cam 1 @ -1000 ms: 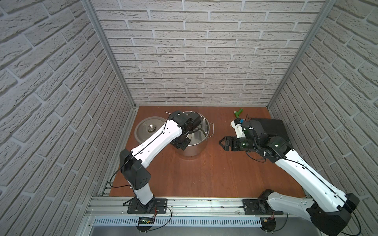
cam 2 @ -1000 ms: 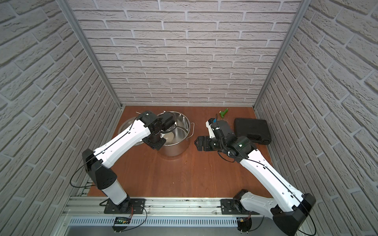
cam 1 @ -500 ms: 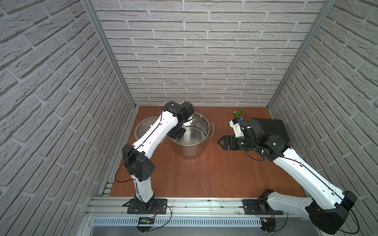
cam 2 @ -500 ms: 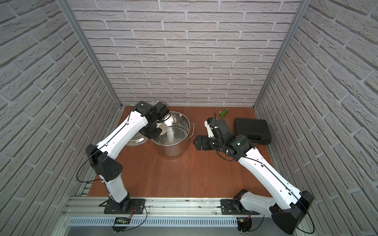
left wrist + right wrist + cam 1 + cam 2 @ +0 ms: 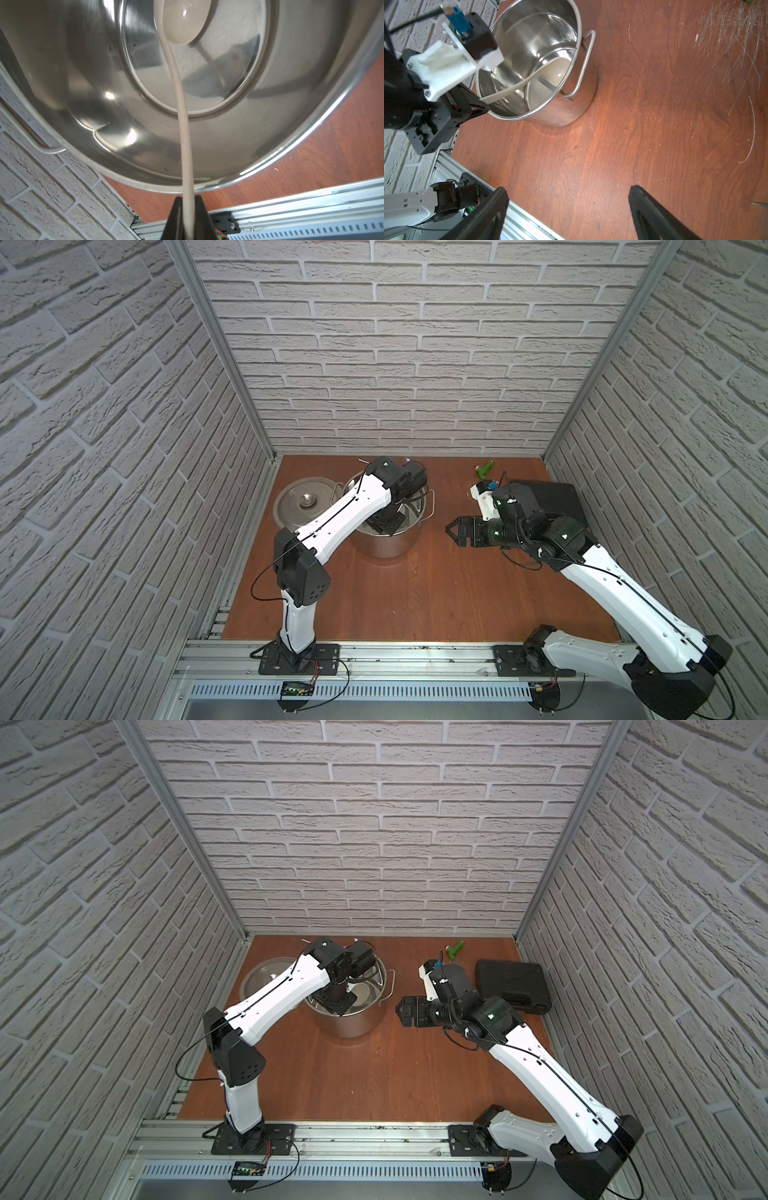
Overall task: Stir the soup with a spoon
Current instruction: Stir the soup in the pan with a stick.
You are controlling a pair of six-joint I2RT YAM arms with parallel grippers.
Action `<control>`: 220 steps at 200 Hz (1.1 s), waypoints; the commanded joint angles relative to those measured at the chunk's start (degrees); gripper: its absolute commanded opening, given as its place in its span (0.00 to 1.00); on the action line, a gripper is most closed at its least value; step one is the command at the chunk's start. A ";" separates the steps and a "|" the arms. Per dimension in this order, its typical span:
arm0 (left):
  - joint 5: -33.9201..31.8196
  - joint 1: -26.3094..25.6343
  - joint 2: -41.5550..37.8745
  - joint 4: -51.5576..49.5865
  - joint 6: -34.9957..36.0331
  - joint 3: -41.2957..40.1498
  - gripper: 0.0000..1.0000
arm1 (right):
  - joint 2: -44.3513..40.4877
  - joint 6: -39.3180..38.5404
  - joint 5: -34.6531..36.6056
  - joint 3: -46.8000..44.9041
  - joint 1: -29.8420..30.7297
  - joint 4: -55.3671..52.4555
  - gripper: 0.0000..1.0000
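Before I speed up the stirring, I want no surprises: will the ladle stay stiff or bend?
It probably flexes a little: the ladle has a long, thin, bowed handle. Likely light, since it looks like thin plastic. It might pivot in the left tool, which pinches only the handle's end.

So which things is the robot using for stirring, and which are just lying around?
For the job:
- pot
- spoon, its bowl down inside the pot
- left gripper, shut on the spoon's handle

Just lying about:
- lid, beside the pot
- black case
- green thing, near the back wall
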 commanded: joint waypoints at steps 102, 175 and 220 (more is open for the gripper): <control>-3.94 9.10 -4.64 -2.56 1.06 -1.05 0.00 | 0.51 -2.89 -0.84 1.93 0.89 0.28 0.94; 0.20 3.22 4.64 -1.52 0.05 9.15 0.00 | -1.73 -4.72 1.40 1.58 0.80 -2.68 0.94; 1.10 0.31 2.66 -3.00 -1.88 5.44 0.00 | -1.92 -4.48 1.15 1.22 0.75 -2.19 0.95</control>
